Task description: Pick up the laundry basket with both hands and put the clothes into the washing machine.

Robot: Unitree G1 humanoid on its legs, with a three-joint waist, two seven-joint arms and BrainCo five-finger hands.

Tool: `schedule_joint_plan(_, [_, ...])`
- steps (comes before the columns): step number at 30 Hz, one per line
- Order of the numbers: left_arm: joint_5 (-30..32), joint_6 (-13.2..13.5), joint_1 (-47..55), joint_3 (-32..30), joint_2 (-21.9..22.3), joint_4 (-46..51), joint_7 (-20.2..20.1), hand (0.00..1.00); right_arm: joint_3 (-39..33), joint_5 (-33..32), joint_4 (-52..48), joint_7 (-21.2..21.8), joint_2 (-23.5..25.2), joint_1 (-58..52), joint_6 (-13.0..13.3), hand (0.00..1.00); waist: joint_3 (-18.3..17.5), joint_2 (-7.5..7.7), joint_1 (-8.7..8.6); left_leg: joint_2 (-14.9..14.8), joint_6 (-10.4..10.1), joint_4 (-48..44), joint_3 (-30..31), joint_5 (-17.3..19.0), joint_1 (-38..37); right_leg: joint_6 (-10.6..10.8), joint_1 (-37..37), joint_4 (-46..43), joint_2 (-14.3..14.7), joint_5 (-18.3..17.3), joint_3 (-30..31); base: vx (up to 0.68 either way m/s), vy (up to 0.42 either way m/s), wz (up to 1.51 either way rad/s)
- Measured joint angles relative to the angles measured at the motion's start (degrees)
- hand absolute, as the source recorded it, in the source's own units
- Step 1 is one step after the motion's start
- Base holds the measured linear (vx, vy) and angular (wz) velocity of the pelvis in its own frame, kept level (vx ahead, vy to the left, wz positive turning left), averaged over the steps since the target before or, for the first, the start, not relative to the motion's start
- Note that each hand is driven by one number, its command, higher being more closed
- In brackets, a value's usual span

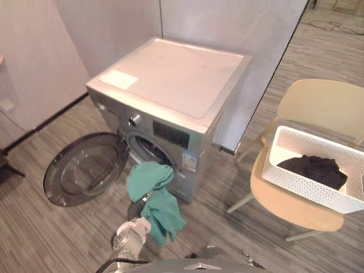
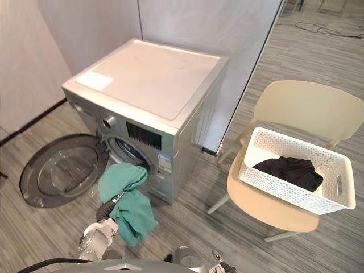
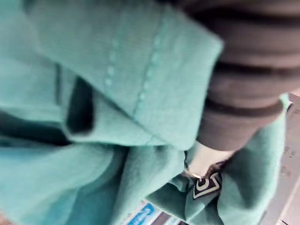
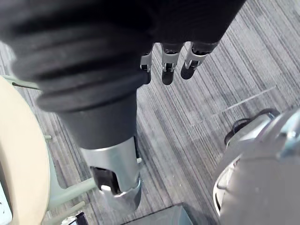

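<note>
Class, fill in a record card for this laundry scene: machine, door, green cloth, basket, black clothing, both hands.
washing machine: grey front loader
door: swung open to the robot's left
green cloth: draped over the left hand, in front of the drum opening
basket: white, on a cream chair
black clothing: lying in the basket
right hand: open, empty, above the floor

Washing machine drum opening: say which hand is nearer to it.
Left. The left hand, under the teal garment, is just before the drum opening; the right hand hangs over the floor by the chair.
</note>
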State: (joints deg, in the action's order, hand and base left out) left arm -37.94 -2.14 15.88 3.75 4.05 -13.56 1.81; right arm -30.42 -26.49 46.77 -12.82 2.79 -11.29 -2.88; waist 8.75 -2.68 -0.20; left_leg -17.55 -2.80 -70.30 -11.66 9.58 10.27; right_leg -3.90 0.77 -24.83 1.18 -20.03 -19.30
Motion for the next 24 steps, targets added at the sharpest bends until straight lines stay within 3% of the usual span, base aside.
schedule_joint_plan(3, [0.0,0.0,1.6,-2.0,0.1,0.7,1.1,1.0,1.6,0.0,0.2,-0.2,-0.7,0.7,-0.4,0.0,0.0,0.25,1.06,-1.0,0.2,0.2,2.3,0.1,6.3,0.2,1.9,1.3,0.2,0.1,3.9,0.14,0.069,-0.81])
schedule_joint_plan(6, [-0.1,0.0,3.2,-2.6,0.1,1.4,2.0,1.0,4.3,1.7,-0.5,-0.2,-1.1,2.1,-1.0,0.0,-0.1,0.73,1.87,-3.4,1.1,16.7,5.4,0.6,8.6,1.5,2.0,2.2,0.1,0.4,8.8,0.18,0.163,-0.85])
schedule_joint_plan(7, [-0.1,0.0,3.5,-2.5,0.1,1.6,2.4,1.0,5.4,2.2,-0.9,-0.2,-1.1,2.2,-1.1,0.0,-0.2,1.11,1.75,-4.3,1.2,28.2,7.2,0.3,7.0,2.5,2.0,2.1,-0.1,0.2,10.6,0.19,0.178,-0.63])
schedule_joint_plan(8, [-0.1,-0.1,3.5,-2.5,0.1,1.6,2.6,1.0,5.8,2.2,-0.9,-0.2,-1.1,2.3,-1.1,0.0,-0.3,1.4,1.75,-4.7,1.3,34.1,8.0,-0.3,5.7,3.1,2.0,1.9,-0.4,-0.1,11.4,0.26,0.25,-0.71])
schedule_joint_plan(9, [-0.1,-0.1,3.4,-2.3,0.1,1.6,2.8,1.0,6.0,2.2,-0.9,-0.2,-0.9,2.3,-1.1,0.0,-0.6,2.06,1.69,-4.8,0.4,44.1,10.0,-1.7,3.3,4.7,1.9,1.0,-1.3,-1.0,13.0,0.26,0.294,-0.52])
schedule_joint_plan(11, [0.0,-0.1,3.1,-1.1,-0.1,1.3,2.8,1.0,5.4,2.2,-0.3,-0.2,-1.1,1.4,-1.0,0.0,-2.1,2.98,1.12,-2.5,-2.0,50.8,13.9,-4.5,1.6,7.9,1.4,-0.1,-4.0,-2.9,14.5,0.32,0.477,-0.41])
schedule_joint_plan(12, [0.6,-0.1,2.9,0.1,-0.1,0.3,2.6,1.0,4.3,2.3,0.9,-0.2,-1.6,1.1,-0.8,0.0,-3.7,2.24,1.05,-1.0,-5.2,53.7,14.0,-8.8,0.7,10.5,1.4,-0.1,-5.9,-3.8,15.9,0.3,0.543,-0.34])
schedule_joint_plan(13, [1.0,-0.1,2.8,0.4,-0.2,-0.2,2.5,1.0,3.8,2.3,2.1,-0.2,-1.7,1.0,-0.7,0.0,-4.4,1.88,1.01,-0.8,-9.0,54.0,13.2,-7.5,0.2,11.5,1.4,0.0,-6.4,-4.1,16.6,0.32,0.617,-0.22])
schedule_joint_plan(14, [1.8,-0.1,1.4,-0.3,-1.2,-1.9,2.4,1.0,2.0,2.8,5.2,-0.2,-0.5,1.6,-0.9,0.0,-5.4,4.5,0.26,2.6,-10.9,52.3,12.0,-4.6,0.4,13.1,1.5,0.1,-10.1,-4.2,17.4,0.3,0.575,-0.05])
schedule_joint_plan(15, [2.2,0.0,0.2,-0.3,-2.3,-3.1,2.4,1.0,1.1,2.6,6.2,-0.1,1.1,1.7,-1.0,0.0,-5.8,6.28,0.03,4.9,-9.6,50.8,11.4,-3.9,1.0,15.4,1.6,0.7,-12.5,-2.1,17.7,0.29,0.533,-0.01])
schedule_joint_plan(16, [2.2,-0.1,-0.1,-0.2,-2.7,-3.3,2.4,1.0,0.3,2.8,6.3,0.0,1.2,1.7,-1.1,0.0,-5.8,6.31,-0.2,5.9,-8.2,49.7,10.6,-2.6,0.9,15.5,2.1,1.4,-13.4,1.2,18.5,0.26,0.486,-0.13])
schedule_joint_plan(17, [2.2,0.0,-0.3,0.1,-3.1,-3.3,2.4,1.0,-0.2,2.9,6.2,0.1,1.3,1.6,-1.0,0.0,-5.8,6.15,-0.29,6.6,-6.6,48.9,9.3,-1.6,0.0,14.7,1.6,0.2,-14.2,6.0,19.5,0.22,0.487,-0.25])
schedule_joint_plan(18, [2.3,0.0,-0.4,0.1,-3.2,-3.2,2.4,1.0,-0.3,2.9,6.1,0.1,1.4,1.6,-1.0,0.0,-5.5,5.66,-0.09,6.7,-6.1,49.2,8.1,-1.3,-0.8,13.6,0.4,-1.7,-14.4,8.2,20.5,0.2,0.48,-0.51])
schedule_joint_plan(19, [2.6,0.1,-0.6,0.1,-3.6,-2.8,2.4,1.0,-0.2,3.1,5.8,0.1,1.3,1.9,-1.0,0.0,-5.3,5.31,0.43,6.7,-5.2,50.1,5.6,-0.8,-2.8,11.0,-3.1,-7.2,-14.9,13.0,22.0,0.15,0.443,-0.66])
schedule_joint_plan(20, [3.3,0.3,-0.6,0.1,-4.1,-2.8,2.5,1.0,-0.2,3.4,5.7,0.2,1.3,2.3,-1.0,0.0,-5.1,5.01,0.27,6.8,-4.0,51.4,3.8,-0.1,-4.7,6.8,-7.0,-12.8,-15.1,16.7,21.7,0.09,0.333,-0.63])
schedule_joint_plan(21, [3.4,0.3,-0.6,0.1,-4.3,-2.8,2.5,1.0,0.0,3.4,5.5,0.2,1.4,2.3,-0.9,0.0,-5.1,5.01,-0.04,6.9,-3.4,51.9,3.1,0.2,-5.5,5.8,-8.6,-15.7,-15.1,16.7,21.7,0.1,0.403,-0.47])
schedule_joint_plan(24, [3.4,0.4,-0.3,0.0,-4.5,-2.7,3.0,1.0,1.1,3.3,3.8,0.3,1.9,2.4,-0.5,0.0,-4.9,5.03,-0.5,7.1,-2.3,54.2,-0.2,0.9,-9.0,7.6,-15.1,-25.7,-12.8,11.9,18.4,0.07,0.184,-0.44])
